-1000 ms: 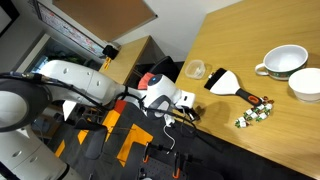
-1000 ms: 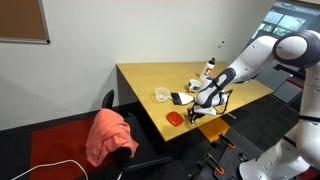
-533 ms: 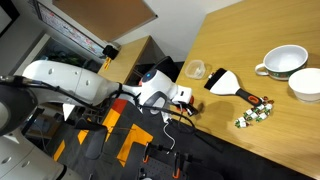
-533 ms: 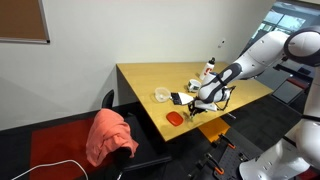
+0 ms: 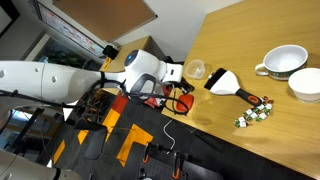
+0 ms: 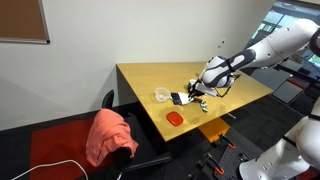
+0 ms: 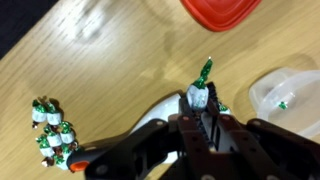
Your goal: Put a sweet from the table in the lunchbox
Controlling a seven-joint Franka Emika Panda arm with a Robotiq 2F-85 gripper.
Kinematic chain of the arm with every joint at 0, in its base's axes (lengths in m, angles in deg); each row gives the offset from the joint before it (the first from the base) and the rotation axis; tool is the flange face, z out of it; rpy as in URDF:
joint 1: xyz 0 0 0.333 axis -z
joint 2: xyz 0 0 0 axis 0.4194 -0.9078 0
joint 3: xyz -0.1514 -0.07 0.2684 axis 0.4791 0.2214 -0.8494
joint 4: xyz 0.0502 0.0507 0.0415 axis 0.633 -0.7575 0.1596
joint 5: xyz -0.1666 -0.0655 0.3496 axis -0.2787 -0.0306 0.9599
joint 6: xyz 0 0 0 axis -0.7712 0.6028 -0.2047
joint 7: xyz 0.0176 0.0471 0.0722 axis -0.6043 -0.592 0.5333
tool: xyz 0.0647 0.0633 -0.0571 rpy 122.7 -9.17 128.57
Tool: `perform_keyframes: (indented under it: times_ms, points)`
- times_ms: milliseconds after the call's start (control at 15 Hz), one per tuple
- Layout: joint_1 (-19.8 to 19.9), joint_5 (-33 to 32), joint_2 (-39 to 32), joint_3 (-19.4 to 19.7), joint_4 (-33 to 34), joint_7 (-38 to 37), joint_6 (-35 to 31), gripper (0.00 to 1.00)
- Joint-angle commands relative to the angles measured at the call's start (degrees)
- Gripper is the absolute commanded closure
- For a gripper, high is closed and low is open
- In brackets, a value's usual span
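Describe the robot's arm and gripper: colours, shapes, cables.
The arm is glossy white, built of rounded tubular segments with dark joints. The gripper is black, with two angular fingers. A dark cable loops beside the wrist.

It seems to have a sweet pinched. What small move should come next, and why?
Probably shift sideways until over the lunchbox: in the wrist view the gripper pinches a wrapped sweet, and the lunchbox lies off to one side, not beneath it.

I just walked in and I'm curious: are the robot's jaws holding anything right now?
Gripper: jaws closed on a small sweet in a green-and-white wrapper.
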Motion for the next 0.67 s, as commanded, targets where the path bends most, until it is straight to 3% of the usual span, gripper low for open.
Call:
perform_keyframes:
  times_ms: [0,267,333,600]
  points:
    - [0.4,2.7,-0.3,-1.0,4.9,-1.6,1.4,0.96]
    - [0.7,3.4,1.0,-2.6,6.7,1.3,5.3,0.96]
    - [0.3,2.5,-0.1,-1.5,6.1,0.0,1.4,0.82]
    - [0.2,2.5,-0.1,-2.2,6.5,0.0,3.2,0.82]
